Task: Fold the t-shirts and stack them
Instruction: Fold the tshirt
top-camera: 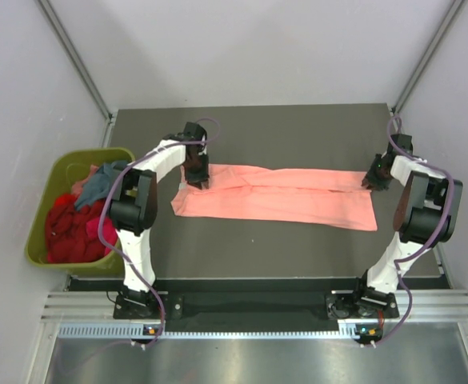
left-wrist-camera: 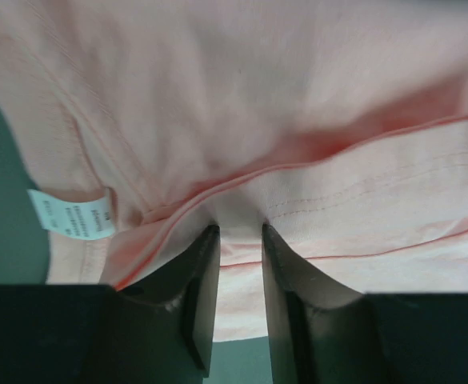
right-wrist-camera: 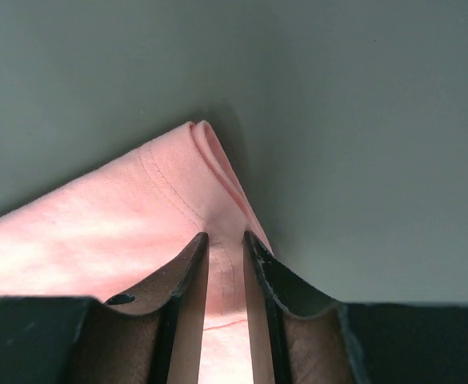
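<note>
The salmon-pink t-shirt (top-camera: 282, 196) lies on the dark table as a long band folded lengthwise. My left gripper (top-camera: 198, 180) is down on its far left corner. In the left wrist view the left gripper (left-wrist-camera: 240, 228) has its jaws parted, and the shirt (left-wrist-camera: 298, 120) runs flat under and between them, next to its white label (left-wrist-camera: 72, 214). My right gripper (top-camera: 371, 180) sits at the far right corner. In the right wrist view the right gripper (right-wrist-camera: 224, 234) is slightly open over a creased fold of the shirt (right-wrist-camera: 138, 216). Red (top-camera: 70, 232) and teal-blue (top-camera: 98, 188) t-shirts lie heaped in the bin.
An olive-green plastic bin (top-camera: 35, 240) stands off the table's left edge, beside the left arm. Grey walls close in the table at the back and sides. Bare dark tabletop (top-camera: 282, 256) shows in front of the shirt and behind it.
</note>
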Available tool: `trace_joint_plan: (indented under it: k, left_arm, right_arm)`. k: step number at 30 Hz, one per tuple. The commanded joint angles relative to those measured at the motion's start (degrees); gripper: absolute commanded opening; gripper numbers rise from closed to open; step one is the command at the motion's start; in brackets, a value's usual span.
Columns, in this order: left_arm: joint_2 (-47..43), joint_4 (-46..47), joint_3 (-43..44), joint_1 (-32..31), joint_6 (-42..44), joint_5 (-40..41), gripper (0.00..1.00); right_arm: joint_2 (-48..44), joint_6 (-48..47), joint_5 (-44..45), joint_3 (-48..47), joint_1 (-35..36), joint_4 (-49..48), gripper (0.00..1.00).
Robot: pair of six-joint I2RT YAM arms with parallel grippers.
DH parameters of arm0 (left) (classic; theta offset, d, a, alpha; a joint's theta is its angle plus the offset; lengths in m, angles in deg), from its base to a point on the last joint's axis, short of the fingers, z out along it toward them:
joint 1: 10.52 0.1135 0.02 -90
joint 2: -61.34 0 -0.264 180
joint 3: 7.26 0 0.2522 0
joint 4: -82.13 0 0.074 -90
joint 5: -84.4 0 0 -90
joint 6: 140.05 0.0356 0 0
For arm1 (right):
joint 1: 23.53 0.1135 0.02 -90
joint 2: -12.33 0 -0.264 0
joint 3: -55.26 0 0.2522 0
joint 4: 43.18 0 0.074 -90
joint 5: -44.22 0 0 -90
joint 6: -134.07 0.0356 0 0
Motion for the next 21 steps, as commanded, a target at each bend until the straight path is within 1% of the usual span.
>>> trace_joint_plan:
  k: [1,2,3,6,7,11,18,20,21]
  left_arm:
    - [-1.09,-0.04,7.43,1.59,0.44,5.14,0.34]
    - [-0.48,0.05,9.7,2.9,0.61,6.88,0.34]
    - [1.01,-0.73,10.86,3.7,0.61,6.73,0.35]
    - [3.82,-0.83,14.03,6.07,1.05,5.94,0.36]
    - [4.36,-0.39,14.64,6.6,1.84,4.11,0.37]
    - [6.91,-0.04,17.72,6.96,2.81,4.09,0.4]
    - [12.44,1.28,20.53,7.92,3.34,2.86,0.41]
    - [13.41,1.28,21.41,7.92,3.6,2.59,0.37]
    - [14.2,1.28,21.68,7.92,3.6,2.68,0.26]
  right_arm:
    - [1.05,-0.51,4.1,-0.94,-0.01,-0.83,0.25]
    - [0.97,-0.69,4.1,-1.11,-0.01,-0.92,0.25]
    - [0.88,-0.78,4.01,-1.38,-0.01,-0.83,0.25]
    - [0.62,-1.22,3.83,-1.2,-0.01,-1.36,0.26]
    - [0.61,-1.22,3.92,-1.2,-0.01,-1.53,0.26]
    - [0.61,-1.13,3.31,-1.29,-0.01,-2.23,0.26]
    - [1.32,-1.4,3.83,-2.08,-0.1,-2.24,0.26]
    - [1.58,-1.4,4.1,-2.26,-0.1,-2.24,0.26]
    - [1.67,-1.57,4.1,-2.35,-0.1,-2.15,0.26]
